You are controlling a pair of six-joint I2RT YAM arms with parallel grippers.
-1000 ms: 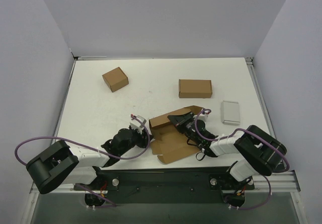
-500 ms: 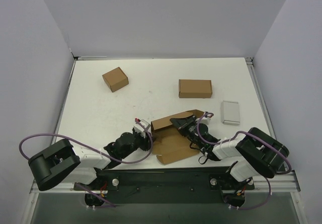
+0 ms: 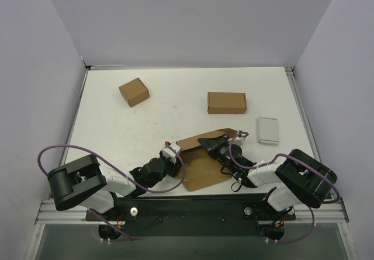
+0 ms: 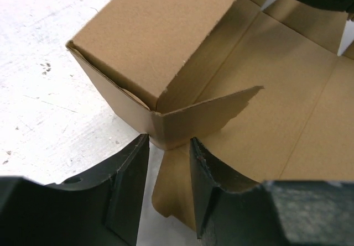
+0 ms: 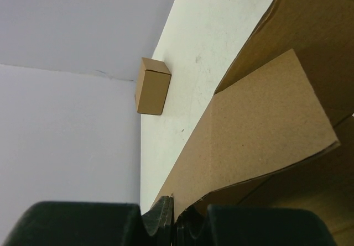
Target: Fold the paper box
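Left gripper [image 4: 168, 142] stood half-open astride corner of brown die-cut cardboard mailer box [image 3: 201, 166]; right gripper [image 5: 174, 212] pinched its flap shut. 2 closed brown cartons [image 3: 134, 92] [image 3: 227, 103], 1 flat grey case [image 3: 267, 130].

Robot lab cell, white table [image 3: 111, 131] boxed by plain walls [image 3: 193, 20], black mounting plate [image 3: 193, 204]
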